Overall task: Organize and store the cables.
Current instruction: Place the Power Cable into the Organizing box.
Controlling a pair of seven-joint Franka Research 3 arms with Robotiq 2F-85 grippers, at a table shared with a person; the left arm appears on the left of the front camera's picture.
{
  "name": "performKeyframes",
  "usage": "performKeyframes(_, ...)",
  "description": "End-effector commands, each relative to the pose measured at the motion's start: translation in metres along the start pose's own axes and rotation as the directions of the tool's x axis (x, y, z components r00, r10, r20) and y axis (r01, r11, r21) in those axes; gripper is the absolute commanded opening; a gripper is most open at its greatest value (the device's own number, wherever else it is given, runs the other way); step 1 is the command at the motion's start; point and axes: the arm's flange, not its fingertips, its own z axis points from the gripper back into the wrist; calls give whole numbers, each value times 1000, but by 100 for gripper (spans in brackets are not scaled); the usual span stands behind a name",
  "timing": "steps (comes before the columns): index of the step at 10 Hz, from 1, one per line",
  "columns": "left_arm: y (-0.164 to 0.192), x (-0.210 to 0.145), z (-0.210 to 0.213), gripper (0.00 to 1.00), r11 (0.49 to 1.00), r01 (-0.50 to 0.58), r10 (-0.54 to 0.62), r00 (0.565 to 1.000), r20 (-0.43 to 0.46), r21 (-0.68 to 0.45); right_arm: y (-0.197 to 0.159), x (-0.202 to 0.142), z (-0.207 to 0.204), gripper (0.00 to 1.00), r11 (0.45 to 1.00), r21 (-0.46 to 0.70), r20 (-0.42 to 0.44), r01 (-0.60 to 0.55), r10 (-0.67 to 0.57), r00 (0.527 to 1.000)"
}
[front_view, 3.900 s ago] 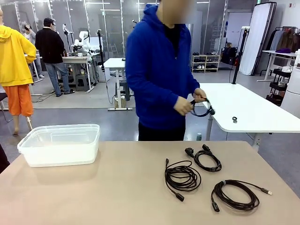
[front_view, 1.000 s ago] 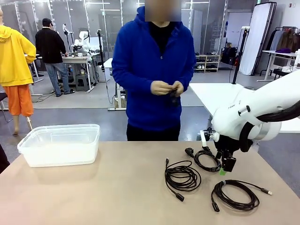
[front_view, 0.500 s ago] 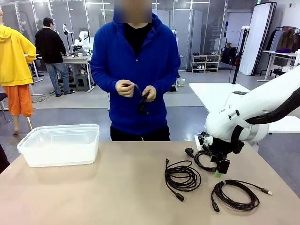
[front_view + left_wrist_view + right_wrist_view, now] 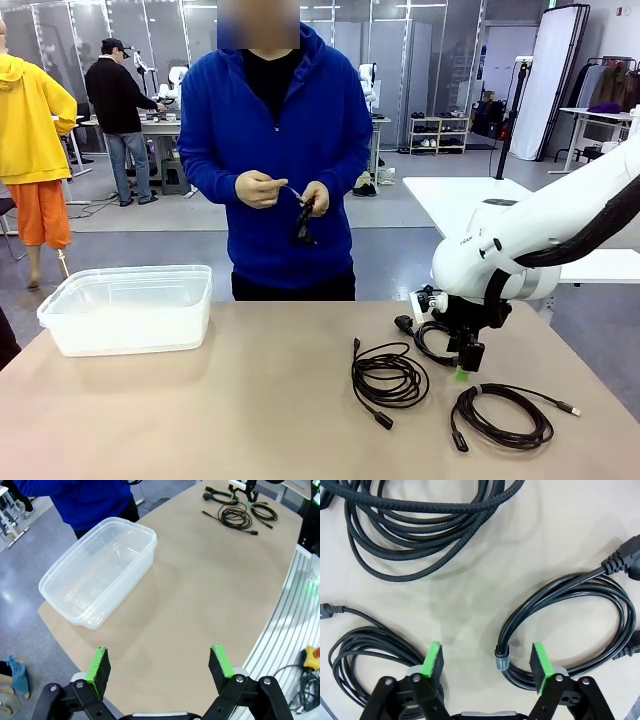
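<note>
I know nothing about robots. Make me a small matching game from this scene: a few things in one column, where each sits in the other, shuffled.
Things:
1. clear tub
2. silver-tipped cable
3. banded power cord
4. loose cable

Places:
A. under the right gripper, between its spread fingers
B. in the person's hands
C. on the table's left side
D. the coil nearest the robot, on the right

Pairs: 1-C, 2-D, 3-A, 4-B

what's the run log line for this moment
right gripper: open, straddling tied cable coil | left gripper: open, above table near clear bin | person: holding another cable
</note>
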Motion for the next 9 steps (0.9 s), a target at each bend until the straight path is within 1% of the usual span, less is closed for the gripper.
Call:
performKeyframes(1, 0, 0, 0, 100, 1000, 13, -13, 1000, 7, -6, -7, 3, 1, 41, 1000, 2, -32, 25, -25, 999)
performKeyframes(2, 0, 0, 0, 100, 1000, 13, -13, 1000, 7, -6, -7, 3, 1, 14, 1000, -6, -43, 27, -27, 999)
performKeyframes(3, 0, 0, 0, 100, 1000, 13, -13, 1000, 7, -6, -7, 3, 0, 0, 999, -9, -53, 30, -31, 998)
performKeyframes(4, 0, 0, 0, 100, 1000, 13, -13, 1000, 7, -6, -7, 2, -1, 0, 999, -8, -56, 36, -36, 998)
performKeyframes(5, 0, 0, 0, 100, 1000, 13, -13, 1000, 7, -6, -7, 2, -1, 3, 999, -8, -51, 36, -37, 998)
performKeyframes(6, 0, 0, 0, 100, 1000, 13, -13, 1000, 7, -6, -7, 2, 1, 0, 999, -11, -47, 33, -34, 998)
performKeyframes(9, 0, 0, 0, 100, 1000, 13, -13, 1000, 7, -6, -7, 2, 2, 0, 1000, -11, -51, 29, -30, 998)
